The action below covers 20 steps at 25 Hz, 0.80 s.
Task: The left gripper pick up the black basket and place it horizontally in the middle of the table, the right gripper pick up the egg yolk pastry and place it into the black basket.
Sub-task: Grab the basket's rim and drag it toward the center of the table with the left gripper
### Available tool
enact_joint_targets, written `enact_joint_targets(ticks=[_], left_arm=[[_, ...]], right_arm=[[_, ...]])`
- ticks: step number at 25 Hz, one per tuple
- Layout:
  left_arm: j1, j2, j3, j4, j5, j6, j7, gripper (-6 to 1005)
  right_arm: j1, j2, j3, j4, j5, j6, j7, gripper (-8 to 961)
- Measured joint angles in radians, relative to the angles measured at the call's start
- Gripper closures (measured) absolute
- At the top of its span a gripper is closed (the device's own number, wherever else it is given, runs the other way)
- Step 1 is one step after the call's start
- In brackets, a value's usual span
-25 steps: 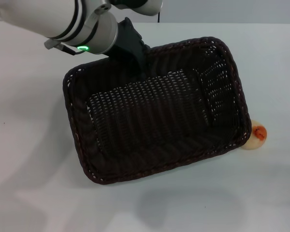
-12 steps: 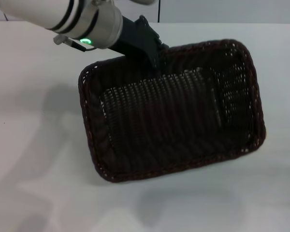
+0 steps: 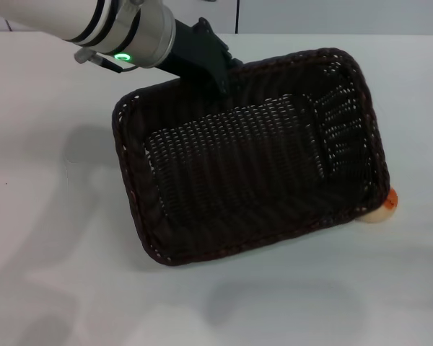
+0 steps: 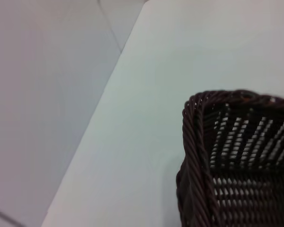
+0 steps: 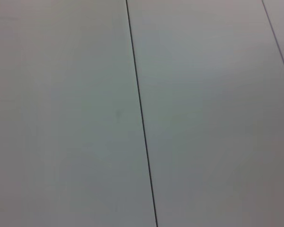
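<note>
From the upper left of the head view the silver-white left arm, its green light ring lit, reaches down and to the right, and the left gripper (image 3: 220,76) closes its black claw over the far long rim of the black basket (image 3: 249,155), pinching the braided edge between its fingers. The basket fills the middle of the table (image 3: 50,238) and sits askew: its long axis runs from the near left up to the far right, so the left short end points toward the near-left corner of the table and the right short end toward the far right, rather than lying level across the view. Its open side faces up. The left wrist view shows one rounded corner of the basket (image 4: 236,161) above the white tabletop (image 4: 146,118). At the basket's near right corner the egg yolk pastry (image 3: 384,207) peeks out, its orange-red spot showing, tucked against the rim and partly hidden by it. The right gripper appears in none of the views.
</note>
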Motion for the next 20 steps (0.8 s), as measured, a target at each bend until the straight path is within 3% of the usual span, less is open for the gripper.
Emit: enact_joint_targets(ticks=[6, 20], left_arm=[[0.003, -0.003, 0.075, 0.007, 0.108, 0.054, -0.03, 807], [-0.005, -0.003, 0.093, 0.048, 0.105, 0.069, 0.039, 749]], right_arm=[[0.0, 0.0, -0.001, 0.0, 0.0, 0.0, 0.0, 270], [0.0, 0.0, -0.004, -0.001, 0.0, -0.001, 0.0, 271]])
